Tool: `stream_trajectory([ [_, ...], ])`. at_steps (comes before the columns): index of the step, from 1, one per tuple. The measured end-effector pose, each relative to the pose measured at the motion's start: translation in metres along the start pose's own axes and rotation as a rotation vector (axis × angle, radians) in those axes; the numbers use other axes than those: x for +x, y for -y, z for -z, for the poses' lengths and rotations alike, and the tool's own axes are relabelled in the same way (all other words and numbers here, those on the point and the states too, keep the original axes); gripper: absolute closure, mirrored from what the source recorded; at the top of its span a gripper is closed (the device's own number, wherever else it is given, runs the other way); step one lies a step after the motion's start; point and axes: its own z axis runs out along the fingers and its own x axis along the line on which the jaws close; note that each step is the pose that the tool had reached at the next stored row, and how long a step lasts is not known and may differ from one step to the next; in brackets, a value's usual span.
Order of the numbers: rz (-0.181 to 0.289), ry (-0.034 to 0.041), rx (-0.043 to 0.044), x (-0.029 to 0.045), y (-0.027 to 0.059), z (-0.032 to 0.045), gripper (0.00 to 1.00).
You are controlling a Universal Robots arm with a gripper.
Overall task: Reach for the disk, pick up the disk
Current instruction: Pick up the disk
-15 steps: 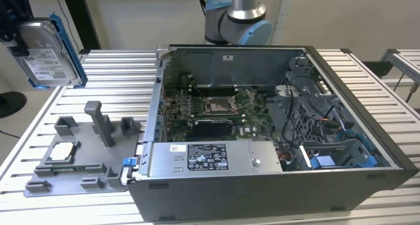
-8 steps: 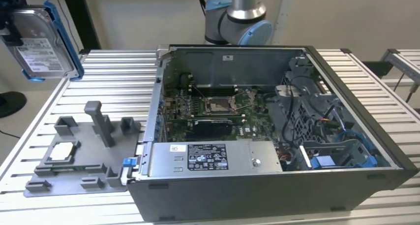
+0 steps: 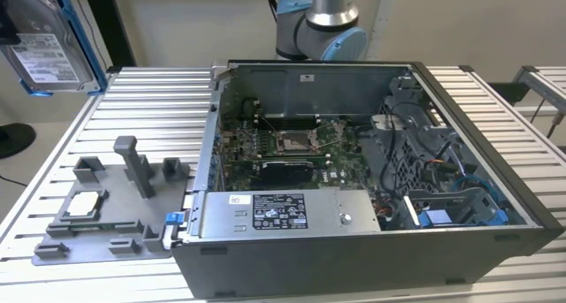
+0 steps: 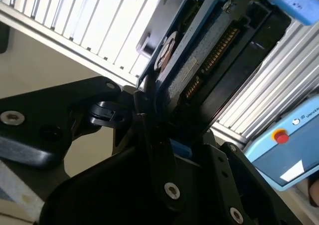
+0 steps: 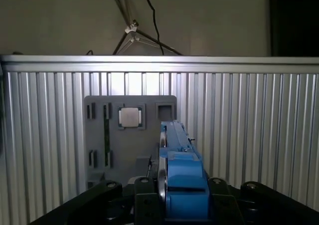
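The disk, a silver-grey drive with a white label and a blue frame, hangs high in the air at the exterior view's upper left, well above the table. My gripper shows as a dark shape at its edge there. In the first wrist view the disk appears edge-on, with my gripper shut on its blue frame. The second wrist view shows the underside of the disk, with its connector, clamped between the black fingers.
An open computer case sits on the slatted aluminium table. On the exterior view's left, a grey fixture plate carries a small white-topped chip. The arm's base stands behind the case. A blue pendant lies beside the table.
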Motion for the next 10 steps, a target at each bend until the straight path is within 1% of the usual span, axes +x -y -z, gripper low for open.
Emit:
stream_trajectory([
  [7,0.000,-0.0001,-0.0002,-0.0007,0.0004,0.0192,1.00],
  [9,0.000,-0.0001,0.0000,-0.0008,0.0004,0.0236,1.00],
  [10,0.000,-0.0001,-0.0001,-0.0008,0.0004,0.0242,1.00],
])
